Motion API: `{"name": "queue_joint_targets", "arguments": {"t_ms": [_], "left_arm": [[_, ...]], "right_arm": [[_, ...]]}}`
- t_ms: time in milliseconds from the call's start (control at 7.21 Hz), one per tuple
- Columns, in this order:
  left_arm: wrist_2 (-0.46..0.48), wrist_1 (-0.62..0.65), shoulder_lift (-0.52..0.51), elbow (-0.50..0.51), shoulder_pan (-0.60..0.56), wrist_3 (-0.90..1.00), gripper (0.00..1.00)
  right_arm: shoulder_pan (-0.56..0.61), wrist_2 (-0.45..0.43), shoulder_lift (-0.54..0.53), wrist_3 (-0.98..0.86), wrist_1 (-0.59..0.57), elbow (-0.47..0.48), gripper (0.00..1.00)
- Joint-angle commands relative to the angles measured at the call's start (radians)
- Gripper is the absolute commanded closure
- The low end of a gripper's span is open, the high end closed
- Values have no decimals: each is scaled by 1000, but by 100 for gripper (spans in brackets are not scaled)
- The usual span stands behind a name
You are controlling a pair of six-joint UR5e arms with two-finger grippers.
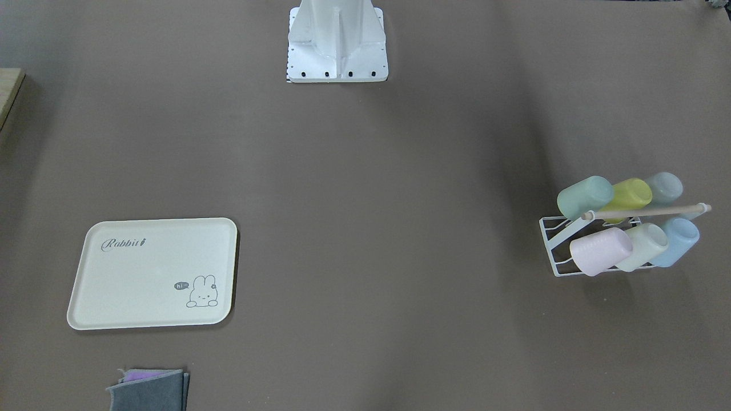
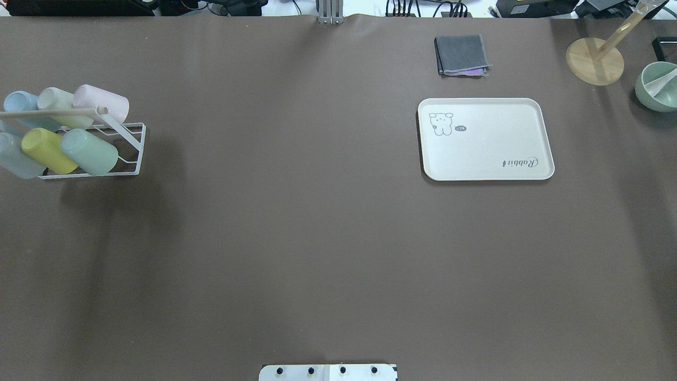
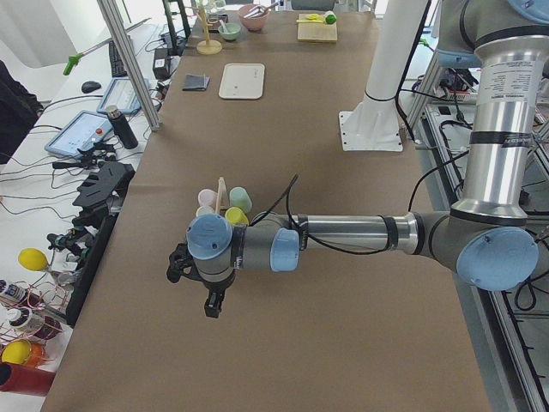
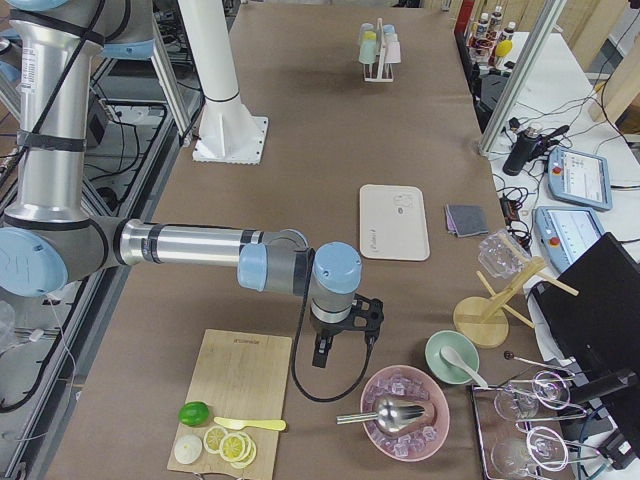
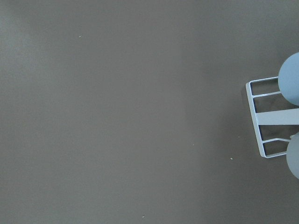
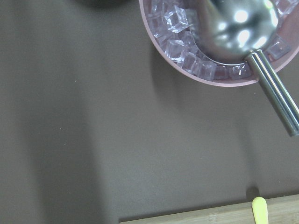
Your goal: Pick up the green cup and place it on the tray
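Observation:
The green cup [image 1: 583,197] lies on its side on a white wire rack [image 1: 555,246] among several pastel cups, at the rack's end nearest the table's middle. It also shows in the overhead view [image 2: 89,152]. The cream tray [image 1: 131,279] with "Rabbit" script lies flat with nothing on it, far across the table [image 2: 486,153]. My left gripper [image 3: 196,287] hangs above the table just short of the rack; it is open. My right gripper [image 4: 348,338] hovers past the tray near a pink bowl; it is open too.
A folded grey cloth [image 2: 461,54] lies beyond the tray. A wooden stand [image 2: 595,61] and a green bowl [image 2: 656,85] are at the far right. A pink bowl of ice [image 4: 405,410] with a metal scoop and a cutting board [image 4: 235,395] sit under the right arm.

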Motion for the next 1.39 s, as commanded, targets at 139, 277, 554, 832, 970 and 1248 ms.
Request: {"name": "queue_joint_targets", "arguments": {"t_ms": [139, 277, 554, 832, 970, 1248], "left_arm": [[7, 11, 15, -20, 0, -2, 2], [8, 11, 15, -17, 0, -3, 2], [8, 11, 14, -23, 2, -3, 2], [10, 11, 26, -49, 0, -3, 2], [15, 13, 26, -49, 2, -3, 2], [18, 11, 28, -39, 3, -1, 2]], "right_arm": [[0, -2, -2, 2, 0, 3, 0], [0, -2, -2, 2, 0, 0, 0], [-2, -38, 24, 3, 5, -34, 0], [-3, -46, 45, 0, 2, -23, 0], [-3, -42, 38, 0, 2, -28, 0], [-20, -43, 36, 0, 2, -34, 0]]}}
